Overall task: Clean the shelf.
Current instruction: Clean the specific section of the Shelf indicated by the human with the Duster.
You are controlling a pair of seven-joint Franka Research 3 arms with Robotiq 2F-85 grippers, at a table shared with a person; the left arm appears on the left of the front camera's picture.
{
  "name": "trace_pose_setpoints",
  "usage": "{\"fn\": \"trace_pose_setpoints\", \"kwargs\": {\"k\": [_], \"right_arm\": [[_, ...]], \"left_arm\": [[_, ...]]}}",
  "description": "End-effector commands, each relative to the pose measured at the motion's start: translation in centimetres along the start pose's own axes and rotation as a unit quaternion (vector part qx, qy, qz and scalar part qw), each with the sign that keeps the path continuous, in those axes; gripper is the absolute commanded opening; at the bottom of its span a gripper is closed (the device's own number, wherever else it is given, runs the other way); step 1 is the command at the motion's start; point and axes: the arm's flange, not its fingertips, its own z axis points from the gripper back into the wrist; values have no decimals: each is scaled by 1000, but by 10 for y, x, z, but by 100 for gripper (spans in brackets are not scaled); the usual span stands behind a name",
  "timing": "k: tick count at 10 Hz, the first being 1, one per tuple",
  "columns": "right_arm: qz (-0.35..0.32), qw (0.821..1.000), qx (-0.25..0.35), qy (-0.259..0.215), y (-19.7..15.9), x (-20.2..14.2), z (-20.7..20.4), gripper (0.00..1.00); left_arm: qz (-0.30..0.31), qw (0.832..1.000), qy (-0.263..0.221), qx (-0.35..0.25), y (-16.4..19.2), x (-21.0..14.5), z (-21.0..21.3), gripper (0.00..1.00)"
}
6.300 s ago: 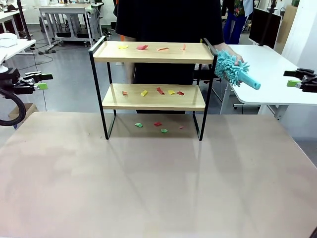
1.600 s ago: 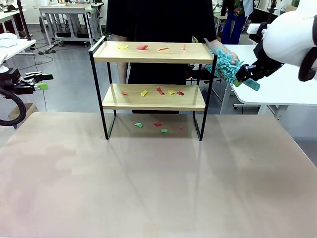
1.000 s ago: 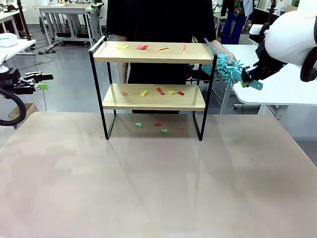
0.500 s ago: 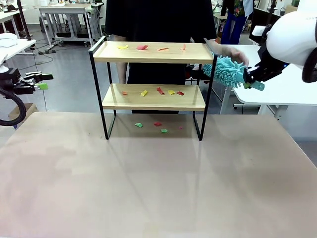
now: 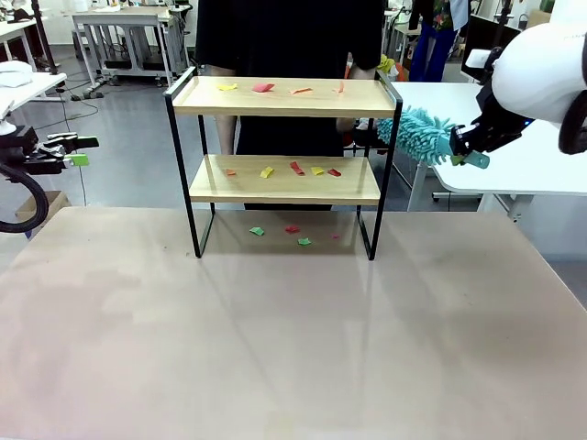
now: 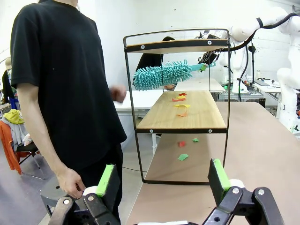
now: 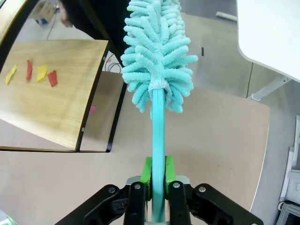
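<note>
Gripping the thin teal handle of a fluffy duster (image 5: 417,136), the right gripper (image 5: 463,149) hangs in the air over the worktop's far right part, in front of a white desk (image 5: 523,170). In its own wrist view the right gripper (image 7: 157,171) has its green pads pressed flat against both sides of the handle, with the duster (image 7: 157,51) running straight out from the jaws.

The shelf (image 5: 284,111) stands on the worktop (image 5: 275,348) at the middle of its far edge, long side facing the robot. The duster's shaggy head points at the shelf's right end, level with the gap between the two boards. It sits just beside the black end frame, and I cannot tell whether it touches the frame. In the right wrist view the head lies outside the end rail of the lower board (image 7: 51,108).

Small paper scraps (image 5: 296,169) in red and yellow lie scattered on the lower board. More lie on the top board and on the worktop under the shelf.

The left gripper (image 5: 81,149) sits off the worktop's left edge, near the far left corner. Its wrist view shows the left gripper (image 6: 162,178) spread wide with nothing between the pads, looking end-on at the shelf (image 6: 199,123) with the duster (image 6: 161,75) beyond it.

A person (image 5: 293,37) in a black T-shirt stands right behind the shelf, just past the far edge.
</note>
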Motion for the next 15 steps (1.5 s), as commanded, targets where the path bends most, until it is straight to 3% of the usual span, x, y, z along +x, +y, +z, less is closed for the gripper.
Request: {"fn": "trace_pose_setpoints", "kwargs": {"k": [1, 5, 6, 9, 12, 15], "right_arm": [[2, 1000, 4, -4, -1, 1, 2, 0], [2, 1000, 4, -4, -1, 1, 2, 0], [0, 1000, 0, 0, 0, 0, 0, 13], [34, 999, 3, 0, -31, 4, 58, 13], [103, 990, 11, 91, -67, -14, 123, 13], [187, 966, 20, 179, -85, -38, 169, 13]], "left_arm": [[-8, 1000, 1, -2, -1, 2, 0, 100], [-8, 1000, 1, -2, -1, 2, 0, 100], [-8, 1000, 1, -2, -1, 2, 0, 100], [-8, 1000, 1, -2, -1, 2, 0, 100], [-8, 1000, 1, -2, -1, 2, 0, 100], [-8, 1000, 1, -2, -1, 2, 0, 100]]}}
